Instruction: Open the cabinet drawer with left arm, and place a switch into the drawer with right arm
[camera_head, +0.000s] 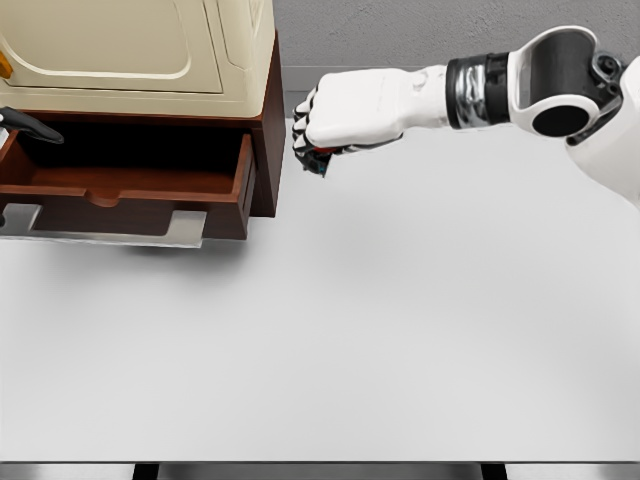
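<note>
Drawer (130, 185) first: you can see it pulled out from the dark brown cabinet (265, 120) at the upper left, its reddish-brown inside showing and a pale grey handle bar (110, 225) running along its front. On top of the cabinet sits a cream-coloured appliance (140, 45) with a rounded panel on its face. At the far left edge, just above the drawer's left end, you will notice a dark finger-like tip (30, 125) poking into the picture; too little of it shows for you to say whose hand it belongs to or how its fingers stand.

Your right hand (345, 120) reaches in from the upper right on its white arm, with a black band at the wrist. It hovers above the tabletop (350, 340), just to the right of the cabinet's side and apart from it. Its fingers are curled tight around a small dark object, the switch (318, 160), of which you can see only a sliver with a hint of red and blue below the knuckles. The switch is outside the drawer, level with the drawer's right end. The white tabletop stretches wide in front of you.
</note>
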